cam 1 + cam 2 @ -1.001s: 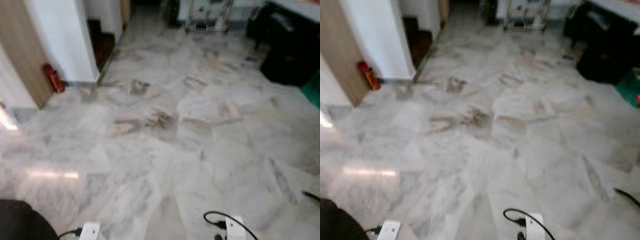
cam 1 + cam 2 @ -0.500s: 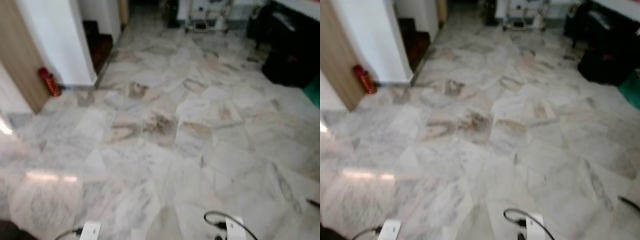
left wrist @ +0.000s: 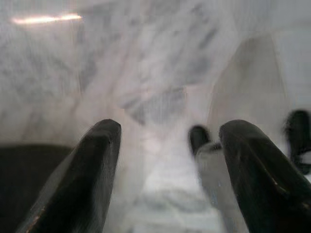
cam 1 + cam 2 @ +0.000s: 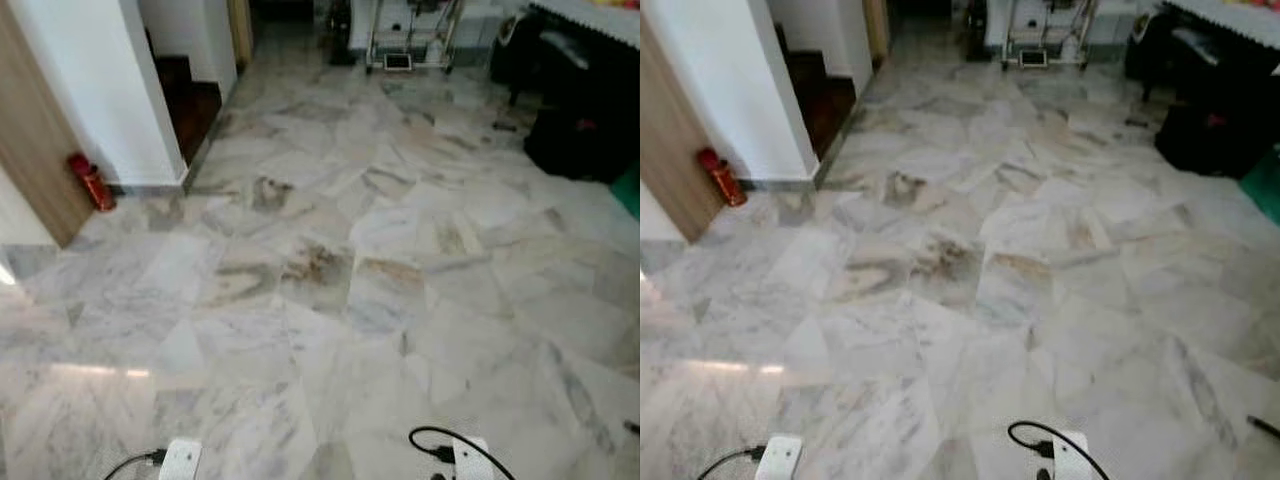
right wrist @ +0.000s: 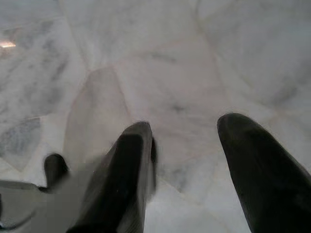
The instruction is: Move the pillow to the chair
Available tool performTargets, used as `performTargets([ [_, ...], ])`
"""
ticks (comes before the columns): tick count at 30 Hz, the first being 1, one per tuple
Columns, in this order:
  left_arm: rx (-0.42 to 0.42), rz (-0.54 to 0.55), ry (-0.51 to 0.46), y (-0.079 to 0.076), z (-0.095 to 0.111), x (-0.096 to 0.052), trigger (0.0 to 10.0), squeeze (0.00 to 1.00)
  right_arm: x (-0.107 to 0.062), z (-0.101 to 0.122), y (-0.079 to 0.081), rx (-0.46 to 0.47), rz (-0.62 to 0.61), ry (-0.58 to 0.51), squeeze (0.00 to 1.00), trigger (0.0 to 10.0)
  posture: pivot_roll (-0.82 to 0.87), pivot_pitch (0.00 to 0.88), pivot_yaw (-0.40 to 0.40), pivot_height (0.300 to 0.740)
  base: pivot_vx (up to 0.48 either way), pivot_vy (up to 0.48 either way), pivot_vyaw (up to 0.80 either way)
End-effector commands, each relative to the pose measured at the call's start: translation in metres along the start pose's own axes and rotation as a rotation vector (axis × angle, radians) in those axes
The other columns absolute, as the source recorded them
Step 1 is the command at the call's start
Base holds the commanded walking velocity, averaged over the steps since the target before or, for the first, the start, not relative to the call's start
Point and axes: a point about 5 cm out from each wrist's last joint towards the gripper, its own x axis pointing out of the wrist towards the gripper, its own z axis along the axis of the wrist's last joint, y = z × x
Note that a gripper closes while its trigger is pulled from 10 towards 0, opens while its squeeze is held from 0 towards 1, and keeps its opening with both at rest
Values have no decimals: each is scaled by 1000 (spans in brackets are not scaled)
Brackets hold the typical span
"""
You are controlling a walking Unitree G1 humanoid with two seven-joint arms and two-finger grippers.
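My left gripper (image 3: 167, 160) hangs over the marble floor, open, with nothing between its two black fingers (image 3: 82, 179). My right gripper (image 5: 187, 155) hangs the same way above the pale tiles, open and empty. In the eye views the white ends of my two arms, with black cables, show at the bottom edge, the left arm (image 4: 180, 462) and the right arm (image 4: 470, 460).
Marble floor (image 4: 330, 270) stretches ahead. A white wall corner (image 4: 100, 90) with a red fire extinguisher (image 4: 90, 182) stands at left, with dark steps (image 4: 190, 100) behind it. Black furniture (image 4: 585, 110) lines the right side. A metal cart (image 4: 405, 35) stands at the far end.
The camera has moved forward and the whole picture has shifted. A dark shape at the bottom left has slipped out of the eye views.
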Motion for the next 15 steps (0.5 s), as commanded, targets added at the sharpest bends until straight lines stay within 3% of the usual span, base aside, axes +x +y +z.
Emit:
performTargets([
  [1, 22, 8, 21, 5, -7, -2, 10000, 0, 1, 8, 4, -2, 9, -24, 0, 10000, -70, 0, 13, 740, 255, 0, 0],
  [15, 24, 5, 22, 5, -7, -2, 10000, 0, 1, 8, 4, 2, 9, -23, 0, 10000, -72, 0, 11, 740, 253, 0, 0],
])
